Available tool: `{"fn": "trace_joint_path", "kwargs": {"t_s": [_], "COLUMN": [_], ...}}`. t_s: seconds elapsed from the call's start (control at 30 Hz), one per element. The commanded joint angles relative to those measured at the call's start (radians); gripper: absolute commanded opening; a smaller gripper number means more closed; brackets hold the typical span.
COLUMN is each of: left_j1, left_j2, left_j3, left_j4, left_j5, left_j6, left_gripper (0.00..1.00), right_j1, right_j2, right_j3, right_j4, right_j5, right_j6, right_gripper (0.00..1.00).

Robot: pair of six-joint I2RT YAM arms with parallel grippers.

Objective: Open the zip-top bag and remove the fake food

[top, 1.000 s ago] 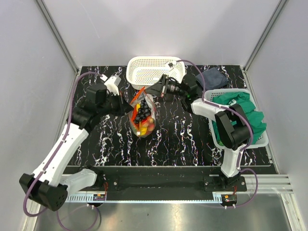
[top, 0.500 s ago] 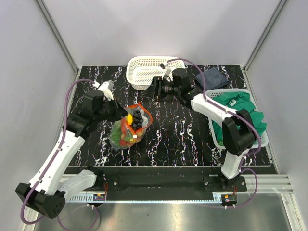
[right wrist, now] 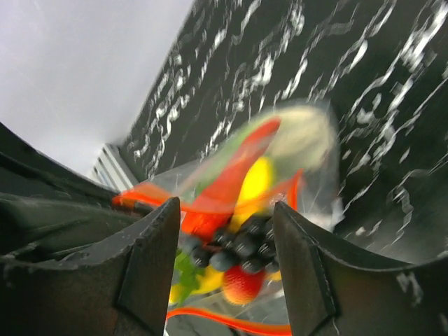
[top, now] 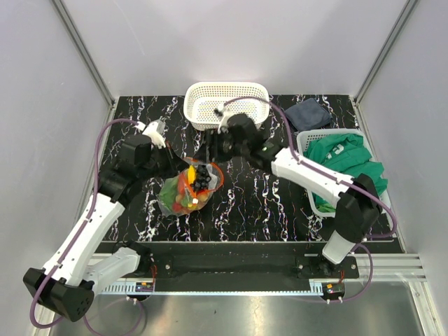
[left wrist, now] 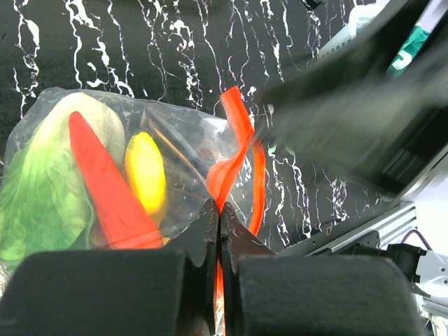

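The zip-top bag [top: 175, 196] hangs from my left gripper over the black marbled table, its orange zip mouth [top: 208, 168] gaping. My left gripper [top: 179, 168] is shut on the orange zip strip [left wrist: 234, 150] at the bag's edge, jaws pressed together [left wrist: 218, 210]. The fake food shows through the plastic: green lettuce [left wrist: 35, 196], a red pepper [left wrist: 105, 189] and a yellow banana [left wrist: 145, 171]. My right gripper [top: 209, 149] hangs open just above the mouth, holding nothing. Between its fingers [right wrist: 225, 210] I see the dark grapes [right wrist: 241, 245], a strawberry [right wrist: 241, 283] and the banana [right wrist: 255, 178].
A white lattice basket [top: 225, 89] stands at the back centre, close behind my right gripper. A second white basket [top: 308, 140] at the right holds a green cloth [top: 346, 157]. A dark blue cloth [top: 308, 112] lies behind it.
My right gripper has let go and opened, then swung left over the bag's mouth. My left gripper has kept hold of the bag and barely moved.
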Motion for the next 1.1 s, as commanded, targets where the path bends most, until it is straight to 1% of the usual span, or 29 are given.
{"fn": "trace_joint_path", "kwargs": {"t_s": [0.0, 0.03, 0.07, 0.2, 0.27, 0.37, 0.4, 0.57, 0.73, 0.87, 1.0, 1.07], "left_j1": [-0.001, -0.001, -0.003, -0.001, -0.001, -0.001, -0.001, -0.001, -0.007, -0.015, -0.027, -0.033], "left_j2": [-0.007, -0.006, -0.009, -0.012, -0.013, -0.007, -0.007, -0.006, -0.002, 0.002, 0.007, 0.005], "left_j3": [0.004, -0.002, -0.005, -0.039, -0.053, -0.062, -0.062, -0.068, -0.077, -0.090, -0.094, -0.097], "left_j4": [0.115, 0.121, 0.124, 0.153, 0.167, 0.181, 0.186, 0.209, 0.235, 0.256, 0.267, 0.272], "left_j5": [0.042, 0.048, 0.051, 0.068, 0.074, 0.088, 0.094, 0.108, 0.123, 0.127, 0.128, 0.126], "left_j6": [-0.015, -0.017, -0.021, -0.035, -0.046, -0.052, -0.053, -0.076, -0.093, -0.110, -0.116, -0.124], "left_gripper": [0.00, 0.00, 0.00, 0.00, 0.00, 0.00, 0.00, 0.00, 0.00, 0.00, 0.00, 0.00], "right_j1": [0.081, 0.091, 0.100, 0.101, 0.101, 0.099, 0.101, 0.101, 0.102, 0.113, 0.117, 0.121], "right_j2": [-0.060, -0.068, -0.074, -0.103, -0.122, -0.113, -0.100, -0.057, 0.002, 0.032, 0.064, 0.097], "right_j3": [-0.094, -0.116, -0.137, -0.226, -0.281, -0.279, -0.277, -0.297, -0.320, -0.322, -0.315, -0.300], "right_j4": [-0.015, 0.005, 0.017, 0.042, 0.090, 0.102, 0.108, 0.215, 0.280, 0.277, 0.268, 0.269], "right_j5": [0.166, 0.213, 0.229, 0.263, 0.269, 0.269, 0.245, 0.176, 0.139, 0.159, 0.194, 0.200], "right_j6": [0.085, 0.092, 0.095, 0.121, 0.129, 0.131, 0.132, 0.195, 0.246, 0.238, 0.218, 0.208], "right_gripper": [0.64, 0.64, 0.65, 0.66, 0.66, 0.67, 0.67, 0.72, 0.72, 0.72, 0.76, 0.76]}}
